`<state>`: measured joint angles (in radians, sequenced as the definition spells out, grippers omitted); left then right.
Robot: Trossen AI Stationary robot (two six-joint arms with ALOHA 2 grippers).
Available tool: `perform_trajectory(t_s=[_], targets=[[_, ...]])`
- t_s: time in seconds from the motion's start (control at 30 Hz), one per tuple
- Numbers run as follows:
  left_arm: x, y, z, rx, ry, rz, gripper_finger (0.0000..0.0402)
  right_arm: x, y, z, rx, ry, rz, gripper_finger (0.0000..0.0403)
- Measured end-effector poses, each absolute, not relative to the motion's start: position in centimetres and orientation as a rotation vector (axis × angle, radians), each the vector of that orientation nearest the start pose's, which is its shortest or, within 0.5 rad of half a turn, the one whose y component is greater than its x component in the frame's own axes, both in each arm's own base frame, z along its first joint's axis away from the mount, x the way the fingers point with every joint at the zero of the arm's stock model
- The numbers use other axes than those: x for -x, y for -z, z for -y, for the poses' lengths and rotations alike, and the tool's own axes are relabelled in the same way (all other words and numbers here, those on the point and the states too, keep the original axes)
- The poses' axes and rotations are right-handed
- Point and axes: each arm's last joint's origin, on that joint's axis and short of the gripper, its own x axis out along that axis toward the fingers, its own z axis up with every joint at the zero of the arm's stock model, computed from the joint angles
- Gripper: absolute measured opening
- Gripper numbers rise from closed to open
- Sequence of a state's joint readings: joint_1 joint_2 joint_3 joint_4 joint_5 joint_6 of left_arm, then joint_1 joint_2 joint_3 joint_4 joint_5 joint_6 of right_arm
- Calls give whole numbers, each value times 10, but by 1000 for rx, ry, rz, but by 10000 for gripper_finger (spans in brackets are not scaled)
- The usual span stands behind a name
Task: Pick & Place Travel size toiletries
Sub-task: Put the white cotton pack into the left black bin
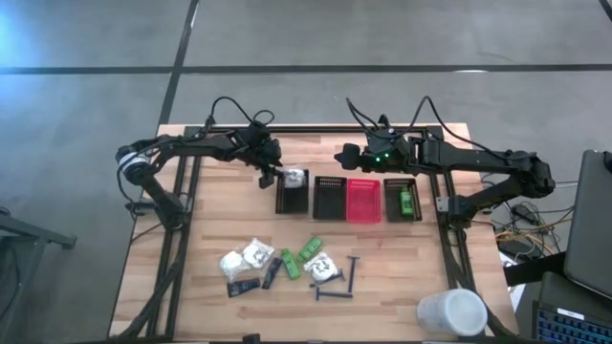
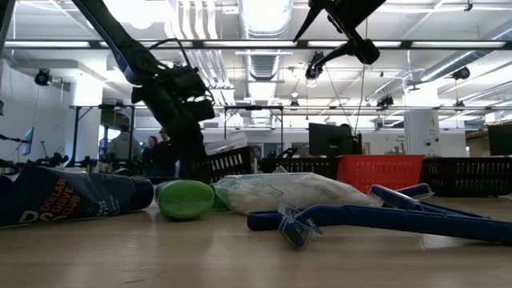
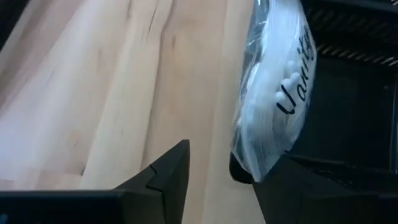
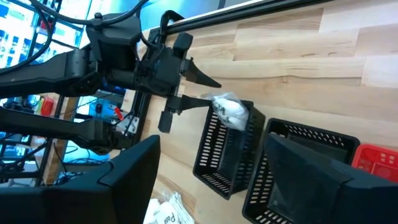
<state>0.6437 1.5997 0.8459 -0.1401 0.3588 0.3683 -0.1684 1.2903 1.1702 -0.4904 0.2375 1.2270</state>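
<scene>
Packet [image 3: 273,93] — white, crinkly, probably script-printed — rests in leftmost black bin by spread left gripper [image 1: 271,178].

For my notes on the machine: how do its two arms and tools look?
Both arms are dark, slim and jointed, with black cables looping over them. The left tool has two dark pointed fingers. A green light glows on the right arm near its tool.

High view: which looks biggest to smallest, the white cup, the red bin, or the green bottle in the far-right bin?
1. White cup, though standing taller, nearer the camera, may enlarge it.
2. Red bin, similar in size.
3. Green bottle, clearly smallest.
</scene>
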Motion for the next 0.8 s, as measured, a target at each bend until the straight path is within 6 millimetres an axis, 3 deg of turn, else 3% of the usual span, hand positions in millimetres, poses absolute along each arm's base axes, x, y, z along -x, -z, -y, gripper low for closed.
perform_trajectory(t_s=[0.4,0.8], targets=[[-245,-196,-171,39,-126,-733,165,-271,-332,53,-1152,717,-291,277],[-231,-201,-163,25,-174,-861,165,-271,-332,53,-1151,717,-292,314]])
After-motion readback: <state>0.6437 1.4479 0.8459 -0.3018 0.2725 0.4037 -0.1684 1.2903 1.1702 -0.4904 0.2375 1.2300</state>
